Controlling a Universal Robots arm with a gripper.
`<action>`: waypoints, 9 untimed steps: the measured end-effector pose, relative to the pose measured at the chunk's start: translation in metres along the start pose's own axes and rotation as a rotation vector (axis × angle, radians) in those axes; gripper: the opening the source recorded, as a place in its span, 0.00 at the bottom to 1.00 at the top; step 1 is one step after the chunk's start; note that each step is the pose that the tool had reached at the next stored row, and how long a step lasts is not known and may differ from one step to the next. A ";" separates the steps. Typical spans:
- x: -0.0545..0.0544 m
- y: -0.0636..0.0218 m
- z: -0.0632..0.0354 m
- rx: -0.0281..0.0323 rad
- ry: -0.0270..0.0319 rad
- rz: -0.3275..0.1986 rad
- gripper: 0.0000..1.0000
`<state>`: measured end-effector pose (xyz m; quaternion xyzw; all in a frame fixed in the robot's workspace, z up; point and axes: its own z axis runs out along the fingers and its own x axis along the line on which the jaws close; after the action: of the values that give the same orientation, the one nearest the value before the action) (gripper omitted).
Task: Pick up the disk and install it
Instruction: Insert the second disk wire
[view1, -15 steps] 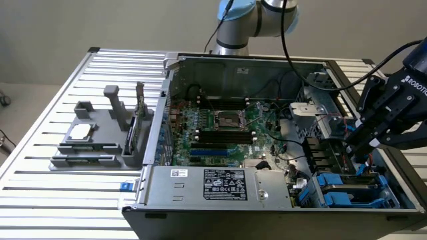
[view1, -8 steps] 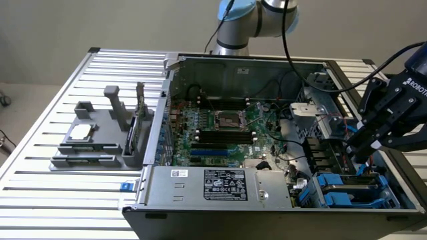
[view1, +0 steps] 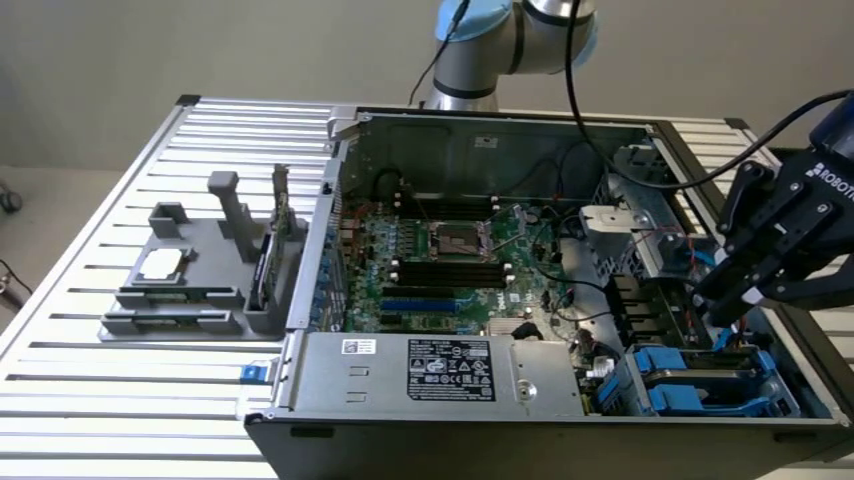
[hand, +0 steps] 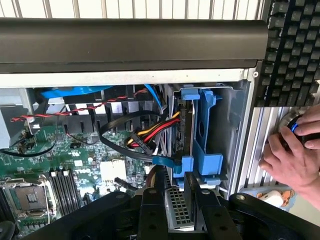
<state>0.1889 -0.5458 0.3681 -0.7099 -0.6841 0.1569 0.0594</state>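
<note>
Disk at the drive bay, gripper part open above the case

In the exterior view, the black gripper (view1: 738, 300) hangs over the open grey computer case (view1: 534, 415) at the view's right, above the blue plastic drive cage (view1: 694, 385) in the near corner — the likely slot for installing. In the wrist view, the fingers (hand: 150, 200) are part open and empty above the silver-grey disk in its blue carrier (hand: 192, 145), which stands on edge in the bay beside red, yellow and black cables (hand: 150, 132). A person's hand (hand: 292, 155) rests on a knob outside the case — why, the frames don't show.
</note>
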 end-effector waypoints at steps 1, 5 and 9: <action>0.000 0.0005 0.0008 -0.0001 0.0000 0.000 0.30; 0.000 0.0024 0.0030 -0.0005 -0.0001 0.000 0.30; -0.002 0.0043 0.0048 -0.0011 0.0017 0.000 0.30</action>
<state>0.1915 -0.5484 0.3626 -0.7099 -0.6843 0.1559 0.0596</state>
